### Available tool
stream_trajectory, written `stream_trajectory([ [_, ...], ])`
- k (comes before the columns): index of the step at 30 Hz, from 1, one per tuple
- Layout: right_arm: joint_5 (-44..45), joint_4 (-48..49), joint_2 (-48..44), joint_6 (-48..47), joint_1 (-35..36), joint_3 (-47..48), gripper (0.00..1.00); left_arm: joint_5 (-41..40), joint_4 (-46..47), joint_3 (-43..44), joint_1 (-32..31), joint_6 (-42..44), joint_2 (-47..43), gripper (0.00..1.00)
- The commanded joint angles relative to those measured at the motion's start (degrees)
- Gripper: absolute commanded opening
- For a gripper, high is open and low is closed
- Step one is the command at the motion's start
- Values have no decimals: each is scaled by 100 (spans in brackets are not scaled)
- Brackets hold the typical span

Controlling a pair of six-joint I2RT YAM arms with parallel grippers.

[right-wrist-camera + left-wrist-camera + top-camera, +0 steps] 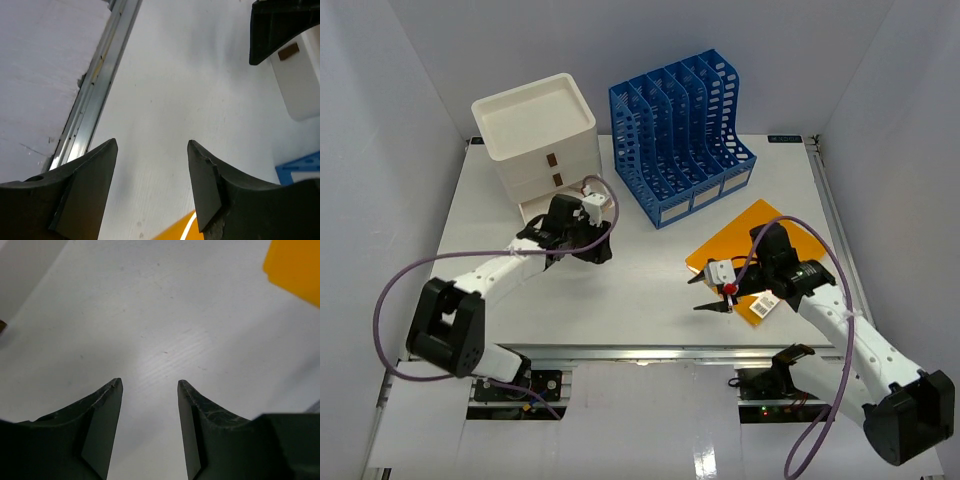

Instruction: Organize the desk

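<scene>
Top camera overlooks the whole desk (650, 275); both wrist cameras skim it closely, sharing the orange folder (735, 240).

Your left arm (490, 272) reaches forward and to the right from its base, elbow bent and wrist tipped down. Your left hand (150, 384) has its two fingers apart with nothing between them. Your right arm (850, 335) stretches forward and inward to the left. Your right hand (152, 144) also stands with fingers parted, gripping nothing.
</scene>
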Motion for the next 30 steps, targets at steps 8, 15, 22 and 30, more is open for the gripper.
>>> stream_trajectory([
  [8, -984, 688, -932, -260, -1450, -850, 61, -958, -393, 1663, -61, 3649, 1782, 66],
  [15, -941, 706, -873, -159, -1466, -794, 60, -2139, -218, 1901, -54, 4233, 2367, 72],
  [22, -955, 714, -875, -94, -1466, -788, 60, -2518, 250, 2024, 210, 4474, 2730, 76],
  [30, -898, 723, -774, -50, -1475, -770, 60, -2654, 890, 2426, 590, 4287, 3108, 95],
])
